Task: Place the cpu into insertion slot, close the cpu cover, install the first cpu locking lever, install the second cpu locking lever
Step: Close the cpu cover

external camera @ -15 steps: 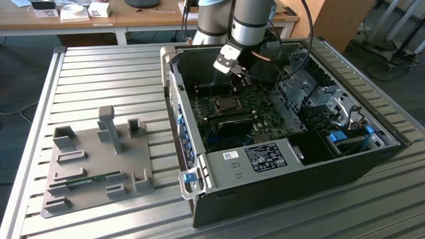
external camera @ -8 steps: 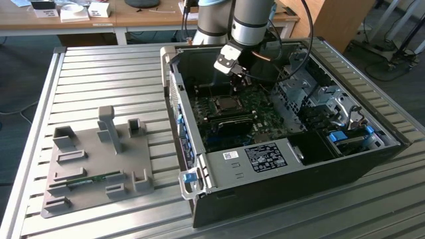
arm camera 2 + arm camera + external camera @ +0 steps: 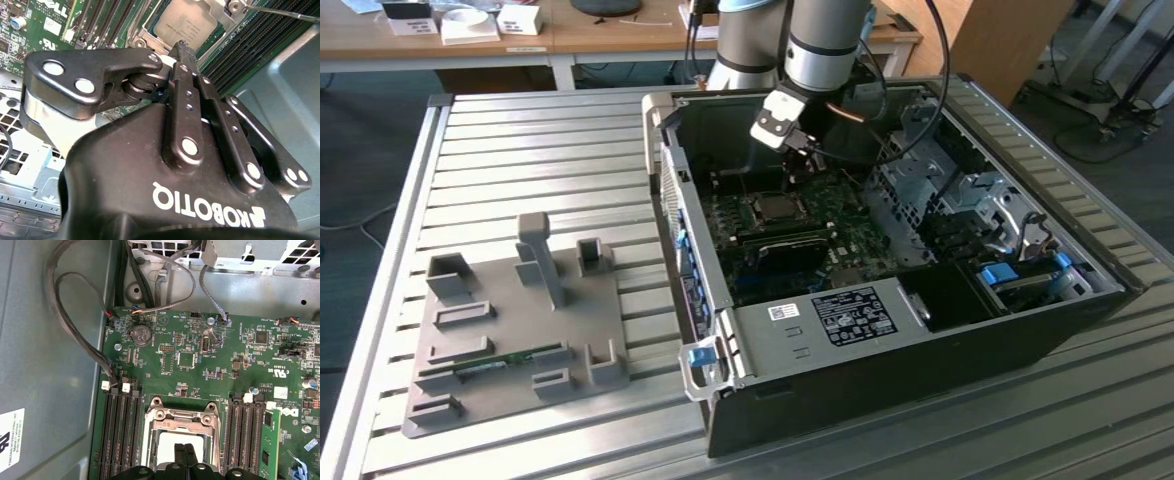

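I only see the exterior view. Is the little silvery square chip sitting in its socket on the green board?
Observer: Yes. In the second wrist view the flat silvery-grey square cpu lies inside the dark, metal-rimmed square insertion slot.
Child: Is the cover down over it?
Observer: It looks so. In the first wrist view the thin silvery metal cpu cover lies flat, and the chip shows through its square window.
Child: Is the pincer open?
Observer: No. In both wrist views the black pincer is shut, tips together, pointing at the chip.
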Tool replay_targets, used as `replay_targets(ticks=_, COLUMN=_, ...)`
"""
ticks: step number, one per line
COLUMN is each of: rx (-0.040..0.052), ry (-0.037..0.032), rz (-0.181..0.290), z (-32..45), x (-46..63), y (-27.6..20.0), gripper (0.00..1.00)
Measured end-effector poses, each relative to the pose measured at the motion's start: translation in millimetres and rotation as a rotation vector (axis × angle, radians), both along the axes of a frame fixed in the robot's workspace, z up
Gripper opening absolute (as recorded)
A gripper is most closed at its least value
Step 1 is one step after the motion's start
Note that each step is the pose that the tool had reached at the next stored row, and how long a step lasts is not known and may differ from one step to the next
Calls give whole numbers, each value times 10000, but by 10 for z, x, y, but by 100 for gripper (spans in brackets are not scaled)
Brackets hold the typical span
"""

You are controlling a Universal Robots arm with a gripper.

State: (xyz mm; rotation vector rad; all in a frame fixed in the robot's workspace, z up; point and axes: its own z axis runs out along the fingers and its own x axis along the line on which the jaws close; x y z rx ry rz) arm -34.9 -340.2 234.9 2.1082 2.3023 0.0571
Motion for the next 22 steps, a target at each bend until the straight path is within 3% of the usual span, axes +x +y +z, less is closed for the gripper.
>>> replay_targets(ticks=11, rx=0, ry=0, rz=455, z=0, x=0, y=0, gripper=11)
replay_targets(ticks=22, rx=0, ry=0, rz=489, z=0, x=0, y=0, gripper=11)
